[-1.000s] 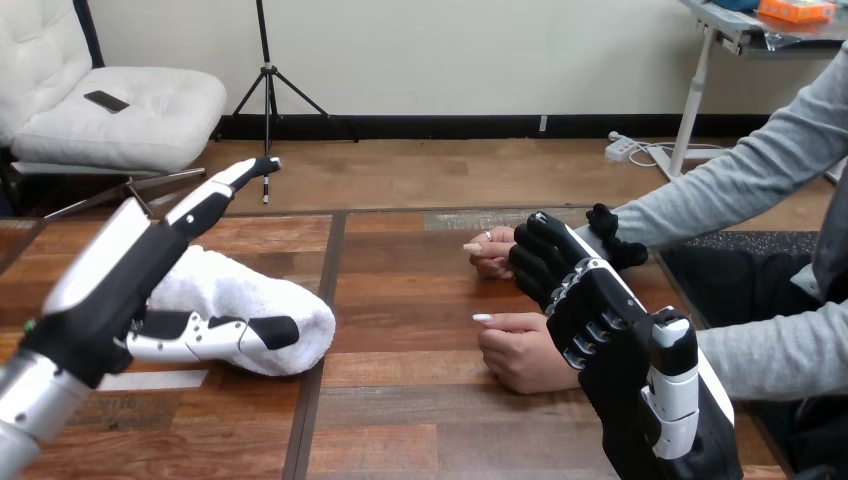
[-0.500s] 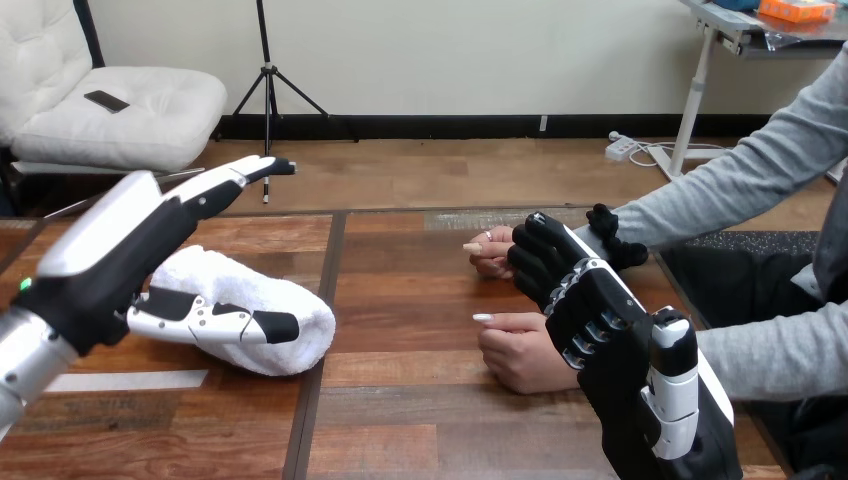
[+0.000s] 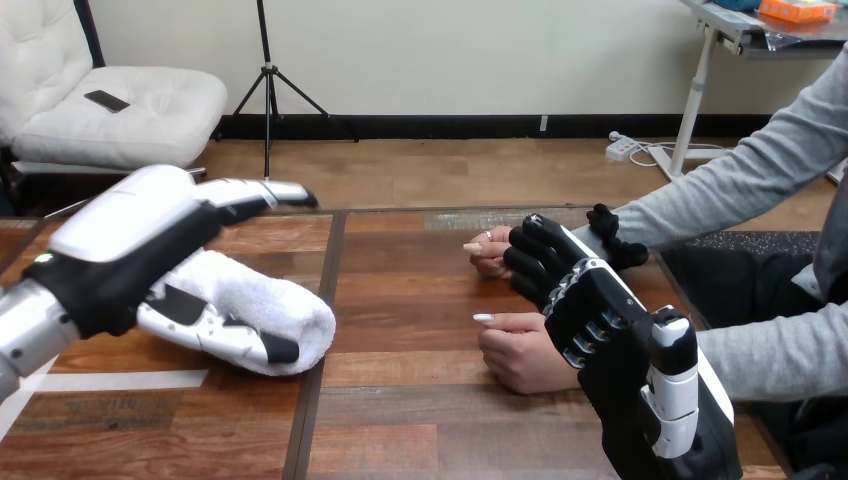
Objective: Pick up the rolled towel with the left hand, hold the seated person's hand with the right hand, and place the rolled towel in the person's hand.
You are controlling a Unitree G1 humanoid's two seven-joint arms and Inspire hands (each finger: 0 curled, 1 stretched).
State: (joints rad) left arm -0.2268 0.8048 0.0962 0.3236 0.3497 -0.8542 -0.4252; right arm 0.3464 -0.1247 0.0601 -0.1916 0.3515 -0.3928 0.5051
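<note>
Nearest, at the view's lower right, the right hand (image 3: 600, 310) is seen from behind, raised above the wooden worktop (image 3: 420, 400). Just to its left, the person's nearer hand (image 3: 520, 355) is rested on the worktop as a loose fist, close beside the right hand; whether they touch cannot be told.

At the left, the left hand (image 3: 130, 240) is held spread wide over the rolled towel (image 3: 270, 300). Its thumb (image 3: 215, 330) is held in front of the towel's near side, while its straight fingers (image 3: 260, 192) are stretched out above the towel and clear of it, so nothing is clasped. The white towel is laid on the worktop's left half, well apart from both of the person's hands.

Farther back, the right hand's fingers (image 3: 535, 262) are held nearly open in the air, in front of the person's farther hand (image 3: 490, 252), whose fingertips are left showing at their left. The thumb (image 3: 608, 230) is on the near side, in front of the nearer grey sleeve.
</note>
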